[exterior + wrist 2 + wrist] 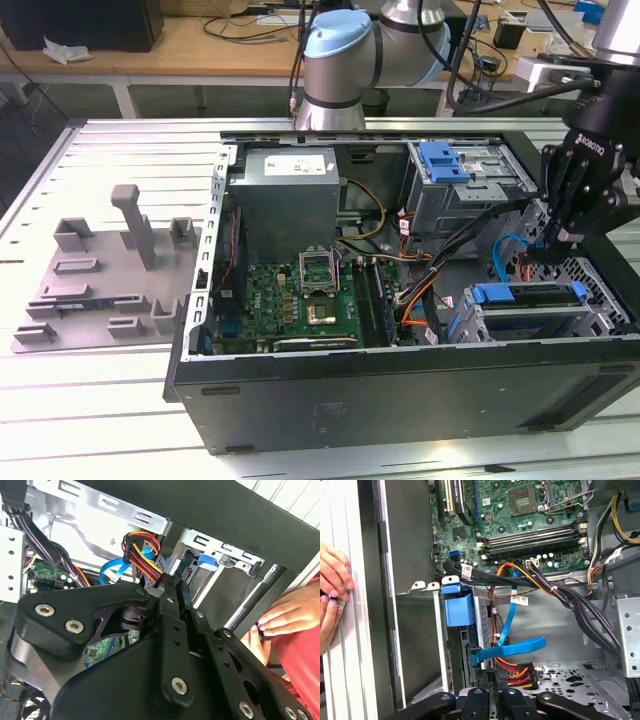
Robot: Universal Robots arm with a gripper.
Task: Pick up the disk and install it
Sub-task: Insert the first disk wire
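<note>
Already, disk [535, 294] sits on edge inside drive cage [605, 300], blue bracket [497, 293] up. Gripper [553, 252] just above cage, seemingly closed on a cable connector. Risk: another cable connector [517, 672] hanging beside cage snags gripper, tugs loose, unseats disk.

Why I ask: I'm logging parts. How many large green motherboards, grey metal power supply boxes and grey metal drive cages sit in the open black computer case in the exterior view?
Large green motherboard: 1
Grey metal power supply box: 1
Grey metal drive cages: 2
Total: 4
</note>
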